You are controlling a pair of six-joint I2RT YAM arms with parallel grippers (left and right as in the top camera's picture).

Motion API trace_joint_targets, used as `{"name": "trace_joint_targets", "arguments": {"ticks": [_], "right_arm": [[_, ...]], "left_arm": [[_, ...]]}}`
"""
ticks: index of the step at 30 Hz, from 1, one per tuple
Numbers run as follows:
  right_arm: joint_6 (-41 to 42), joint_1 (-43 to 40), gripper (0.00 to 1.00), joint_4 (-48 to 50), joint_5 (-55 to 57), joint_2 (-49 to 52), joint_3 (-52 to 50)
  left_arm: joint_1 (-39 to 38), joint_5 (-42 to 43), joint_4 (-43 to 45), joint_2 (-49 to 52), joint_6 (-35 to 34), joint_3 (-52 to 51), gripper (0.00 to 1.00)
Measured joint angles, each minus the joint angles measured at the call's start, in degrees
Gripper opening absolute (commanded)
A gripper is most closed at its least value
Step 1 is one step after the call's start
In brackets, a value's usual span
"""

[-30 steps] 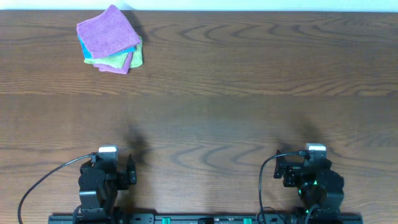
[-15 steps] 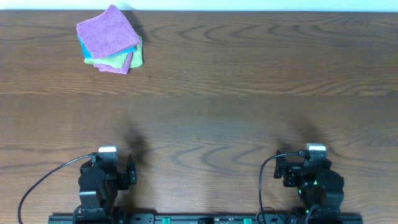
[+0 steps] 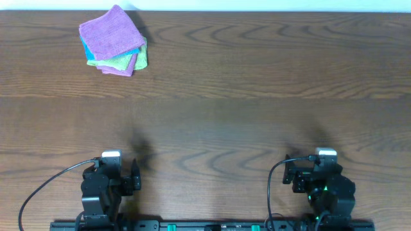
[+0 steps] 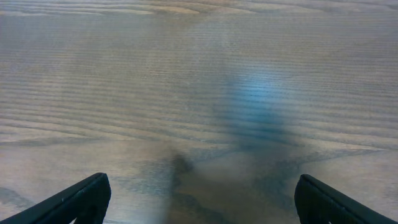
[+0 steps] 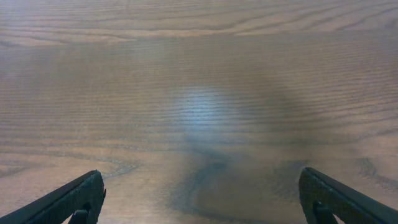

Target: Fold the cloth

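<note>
Cloth (image 3: pixel 109 32) lies far from either tool. The left tool (image 4: pixel 202 190) and the right tool (image 5: pixel 200 183) hang low at the near edge of the worktop (image 3: pixel 257 96), each with fingers spread wide and nothing between them. Beyond them is broad bare wood, giving both arms ample room. In the far left corner, close to the far edge, the cloth lies as a flat square on top of a blue folded cloth (image 3: pixel 86 50) and a green folded cloth (image 3: pixel 115 62). I judge the folding finished.
</note>
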Motion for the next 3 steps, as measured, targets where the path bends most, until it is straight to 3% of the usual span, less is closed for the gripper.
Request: {"name": "trace_joint_targets", "arguments": {"ticks": [3], "right_arm": [[0.0,0.0,0.99,0.0,0.0,0.0,0.0]], "left_arm": [[0.0,0.0,0.0,0.0,0.0,0.0,0.95]]}}
